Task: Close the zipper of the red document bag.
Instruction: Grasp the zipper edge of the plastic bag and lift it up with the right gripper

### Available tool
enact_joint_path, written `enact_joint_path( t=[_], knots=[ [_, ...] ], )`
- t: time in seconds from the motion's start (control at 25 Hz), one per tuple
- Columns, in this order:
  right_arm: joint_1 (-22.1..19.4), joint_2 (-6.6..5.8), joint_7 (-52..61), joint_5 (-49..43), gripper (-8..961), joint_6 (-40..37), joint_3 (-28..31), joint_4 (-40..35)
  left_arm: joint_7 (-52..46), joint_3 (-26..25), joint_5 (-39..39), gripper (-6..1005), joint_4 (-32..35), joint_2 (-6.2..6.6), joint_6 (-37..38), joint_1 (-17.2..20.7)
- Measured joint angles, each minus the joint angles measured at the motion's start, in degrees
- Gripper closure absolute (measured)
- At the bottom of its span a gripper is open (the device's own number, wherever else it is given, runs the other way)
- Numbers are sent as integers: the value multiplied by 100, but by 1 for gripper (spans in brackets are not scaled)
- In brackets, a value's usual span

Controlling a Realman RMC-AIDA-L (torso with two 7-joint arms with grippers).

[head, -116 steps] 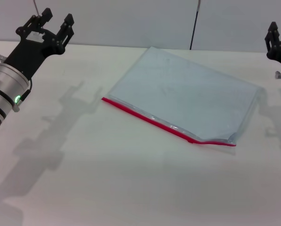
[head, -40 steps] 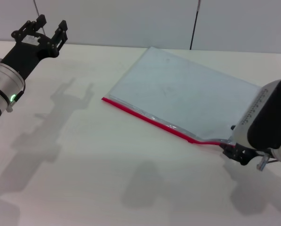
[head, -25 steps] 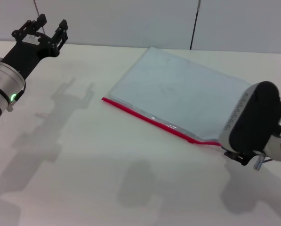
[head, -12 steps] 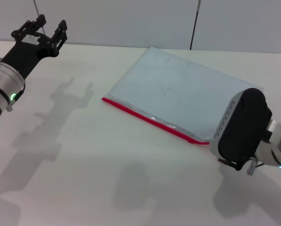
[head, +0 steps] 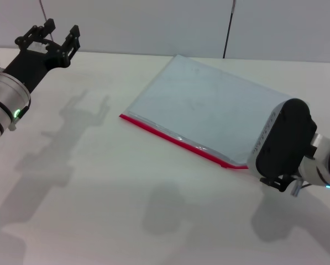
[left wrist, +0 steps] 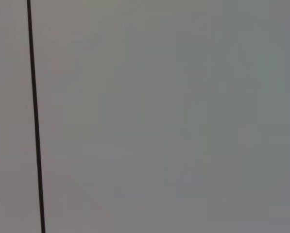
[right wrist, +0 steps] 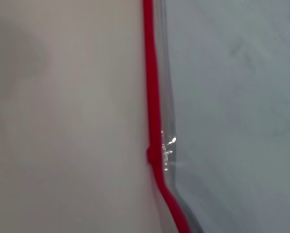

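The red document bag (head: pixel 209 105) lies flat on the white table, a pale blue-grey translucent pouch. Its zipper (head: pixel 176 139) is the bright red strip along the near long edge. The right wrist view looks down on the zipper (right wrist: pixel 152 87), with the small red slider (right wrist: pixel 152 155) and the bag's plastic (right wrist: pixel 232 97) beside it. My right gripper (head: pixel 281 182) hangs low at the bag's near right corner, mostly hidden under its own wrist housing, which covers that end of the zipper. Far from the bag, my left gripper (head: pixel 58 32) is raised at the far left and stands open and empty.
A bare white table (head: pixel 98 210) stretches in front of the bag, with grey wall panels behind. The left wrist view holds only a grey wall and a thin dark vertical line (left wrist: pixel 35 121).
My right arm has come down from the far right to the bag's near right corner, and in the last half second it shifted slightly. The left arm has barely moved.
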Motion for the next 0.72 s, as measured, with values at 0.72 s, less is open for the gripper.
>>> enact_joint_path(
  t=[0.72],
  knots=[
    [355, 1, 47, 0, 433, 206, 37, 486, -12, 0, 7, 414, 7, -22, -5, -3]
  ],
)
